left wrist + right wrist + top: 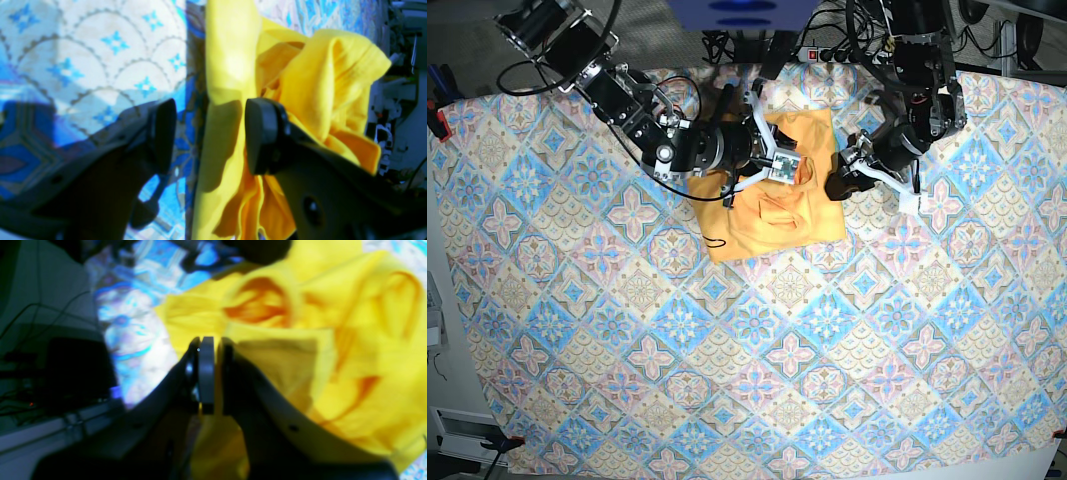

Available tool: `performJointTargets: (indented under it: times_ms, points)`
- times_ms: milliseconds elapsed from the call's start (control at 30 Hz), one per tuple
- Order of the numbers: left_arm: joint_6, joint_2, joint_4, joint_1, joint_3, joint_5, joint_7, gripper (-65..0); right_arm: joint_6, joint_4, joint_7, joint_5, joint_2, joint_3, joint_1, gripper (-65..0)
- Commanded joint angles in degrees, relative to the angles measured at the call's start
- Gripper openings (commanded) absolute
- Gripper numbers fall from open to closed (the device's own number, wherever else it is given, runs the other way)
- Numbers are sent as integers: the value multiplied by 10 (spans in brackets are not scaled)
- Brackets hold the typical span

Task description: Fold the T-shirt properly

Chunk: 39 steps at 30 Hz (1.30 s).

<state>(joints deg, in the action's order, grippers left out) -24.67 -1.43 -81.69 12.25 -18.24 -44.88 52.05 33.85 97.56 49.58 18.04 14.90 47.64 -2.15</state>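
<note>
The T-shirt is seen in the upper middle of the base view, bunched and partly folded on the patterned tablecloth that covers the desk. A small dark loop mark is noted at its lower left corner.

The right hand is placed over the upper part of the shirt, its arm reaching in from the upper left of the base view. In the right wrist view the fingers are pressed together with a thin fold of yellow cloth pinched between them; the rest of the shirt is spread crumpled to the right of the frame.

The left hand is held at the shirt's right edge, its arm coming down from the upper right of the base view. In the left wrist view its fingers stand wide apart, and nothing is gripped. A band of the shirt runs up the frame between them, with gathered folds behind the right-hand finger. Whether cloth is touched by that finger cannot be told.
</note>
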Motion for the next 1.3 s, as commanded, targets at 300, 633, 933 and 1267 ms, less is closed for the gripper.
performJointTargets:
  times_ms: [300,633,933,1267]
  points:
    - [-9,-5,-9,1,2,-11,-4,-318,1,54,-17,9,5,-159,40,-599]
    - [-7,-20,-9,-3,-1,-11,-8,-317,-65,69,-49,7,9,-174,89,-374]
    - [-7,-20,-8,-4,-1,-8,-8,-317,-65,72,-48,7,-6,-154,84,-374]
    - [-7,-19,-7,-10,-1,-7,-8,-317,-65,24,-49,7,-16,-81,16,-418]
